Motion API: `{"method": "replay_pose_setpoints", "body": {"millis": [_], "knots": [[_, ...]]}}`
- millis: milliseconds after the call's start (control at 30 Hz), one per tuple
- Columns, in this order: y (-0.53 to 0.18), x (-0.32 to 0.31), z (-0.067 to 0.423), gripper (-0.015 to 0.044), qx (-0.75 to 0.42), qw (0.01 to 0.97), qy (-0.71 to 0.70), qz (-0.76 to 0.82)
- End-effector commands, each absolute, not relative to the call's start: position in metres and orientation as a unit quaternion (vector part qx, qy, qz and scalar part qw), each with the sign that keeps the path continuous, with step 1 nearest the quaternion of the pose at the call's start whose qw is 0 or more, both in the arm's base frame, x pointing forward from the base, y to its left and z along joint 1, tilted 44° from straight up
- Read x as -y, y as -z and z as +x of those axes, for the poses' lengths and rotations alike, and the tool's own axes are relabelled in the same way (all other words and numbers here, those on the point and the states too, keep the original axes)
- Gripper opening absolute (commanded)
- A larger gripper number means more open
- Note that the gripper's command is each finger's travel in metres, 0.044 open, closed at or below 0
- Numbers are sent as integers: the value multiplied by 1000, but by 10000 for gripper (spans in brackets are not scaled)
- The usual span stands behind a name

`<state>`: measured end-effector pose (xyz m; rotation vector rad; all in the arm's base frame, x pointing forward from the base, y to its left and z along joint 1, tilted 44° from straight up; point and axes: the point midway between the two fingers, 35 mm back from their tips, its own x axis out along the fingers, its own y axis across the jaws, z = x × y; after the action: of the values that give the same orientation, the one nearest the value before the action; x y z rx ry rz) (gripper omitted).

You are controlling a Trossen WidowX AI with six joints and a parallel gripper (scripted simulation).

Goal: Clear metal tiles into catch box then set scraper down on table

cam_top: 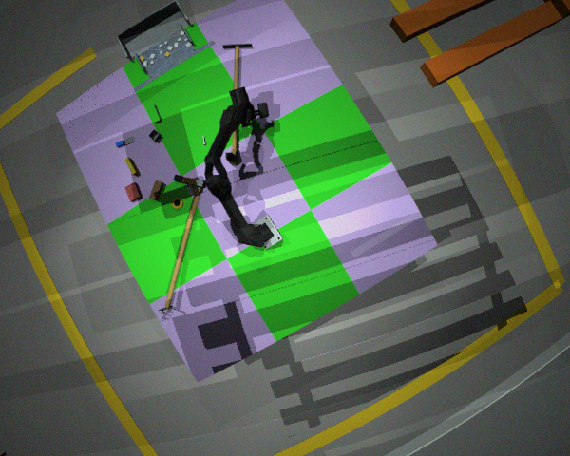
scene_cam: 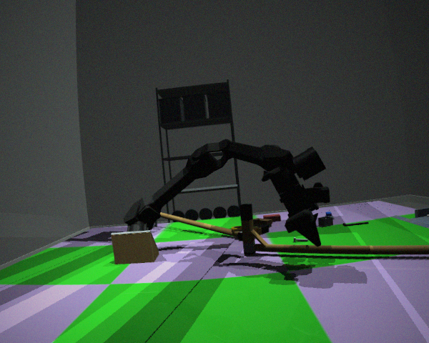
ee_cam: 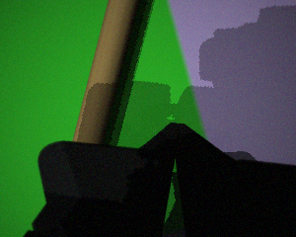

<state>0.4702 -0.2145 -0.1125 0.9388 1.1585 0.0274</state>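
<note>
Though gripper (ee_cam: 174,129) closed (empty), scraper (ee_cam: 105,74) lies beside.

We found the small metal tiles (cam_top: 170,48) inside the open-fronted catch box (cam_top: 150,25) at the table's (cam_top: 373,211) far corner, and the long wooden-handled scraper (cam_top: 236,73) lay on the table beside it, under the arm.

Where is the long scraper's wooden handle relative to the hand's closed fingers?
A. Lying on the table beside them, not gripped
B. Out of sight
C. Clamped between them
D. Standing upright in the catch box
A: in the wrist view the handle runs left of the shut hand, with nothing between the fingers.
</note>
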Motion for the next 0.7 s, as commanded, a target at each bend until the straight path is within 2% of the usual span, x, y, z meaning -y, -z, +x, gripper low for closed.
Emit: {"method": "replay_pose_setpoints", "body": {"millis": [0, 667], "knots": [[119, 208, 470, 0, -528, 733, -11, 429], [135, 185, 470, 0, -528, 733, -11, 429]]}}
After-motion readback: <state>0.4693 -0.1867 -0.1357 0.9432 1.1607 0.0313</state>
